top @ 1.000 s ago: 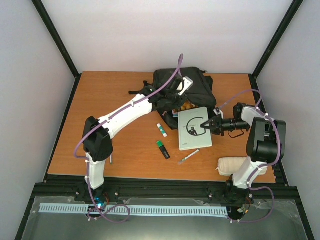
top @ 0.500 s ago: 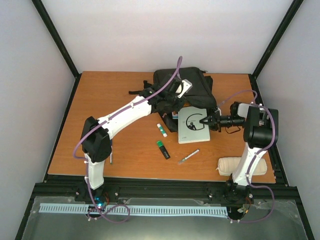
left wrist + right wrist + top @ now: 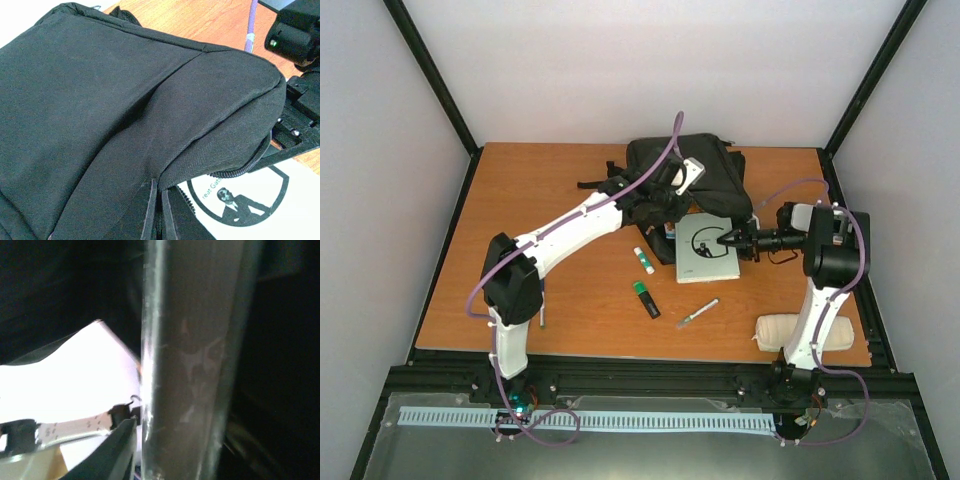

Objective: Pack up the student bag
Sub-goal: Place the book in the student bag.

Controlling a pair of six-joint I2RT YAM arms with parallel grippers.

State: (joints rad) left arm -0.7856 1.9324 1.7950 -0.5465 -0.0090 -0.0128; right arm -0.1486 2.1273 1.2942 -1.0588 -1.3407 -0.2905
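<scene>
Wooden desk (image 3: 520, 220). My left fingers (image 3: 664, 201) pinch up the student bag (image 3: 708, 165), which lies just past them; my right fingers (image 3: 728, 240) grip the book (image 3: 704, 256), partly inside. Glue stick (image 3: 644, 260), highlighter (image 3: 646, 299), pen (image 3: 697, 314), pouch (image 3: 782, 330) not packed yet.

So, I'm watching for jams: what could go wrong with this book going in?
The white book, pinched near one edge by the right gripper, may twist or snag on the zip of the student bag. The left gripper holds only a fold of fabric; if it slips, the mouth could close.
</scene>
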